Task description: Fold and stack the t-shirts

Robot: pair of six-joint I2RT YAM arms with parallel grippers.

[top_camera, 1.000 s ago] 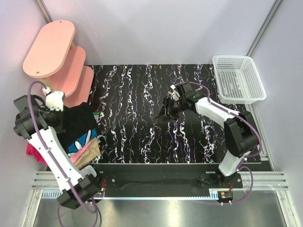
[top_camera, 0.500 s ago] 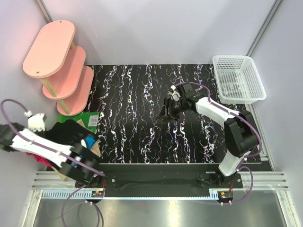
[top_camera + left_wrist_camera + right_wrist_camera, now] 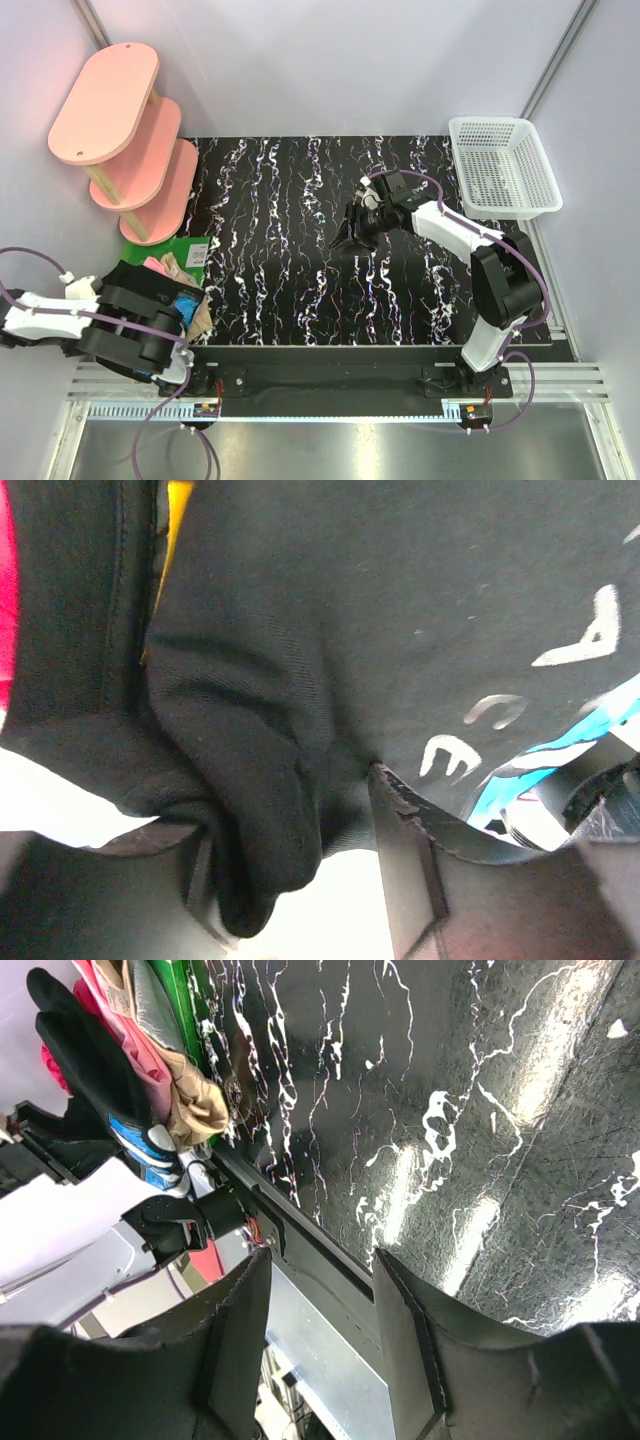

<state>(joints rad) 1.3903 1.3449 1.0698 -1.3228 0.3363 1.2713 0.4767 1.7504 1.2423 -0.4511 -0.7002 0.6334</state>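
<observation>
The t-shirts lie in a heap at the table's left front corner: a black one (image 3: 140,277) on top, a pink one (image 3: 155,263), a tan one (image 3: 200,318). My left arm (image 3: 55,312) lies low over the heap, and its gripper cannot be made out in the top view. In the left wrist view the black t-shirt (image 3: 300,630) with white letters fills the frame. My left gripper (image 3: 290,805) is open, with a fold of that shirt hanging between its jaws. My right gripper (image 3: 345,238) is open and empty above the table's middle (image 3: 320,1290). The heap also shows in the right wrist view (image 3: 90,1060).
A flat green packet (image 3: 185,250) lies behind the heap. A pink three-tier shelf (image 3: 120,130) stands at the back left. A white mesh basket (image 3: 500,165) sits at the back right. The table (image 3: 290,290) is black with white marbling.
My left arm has swung down from upright to lie low across the heap at the left front. The black shirt has shifted toward the front. The right arm has barely moved.
</observation>
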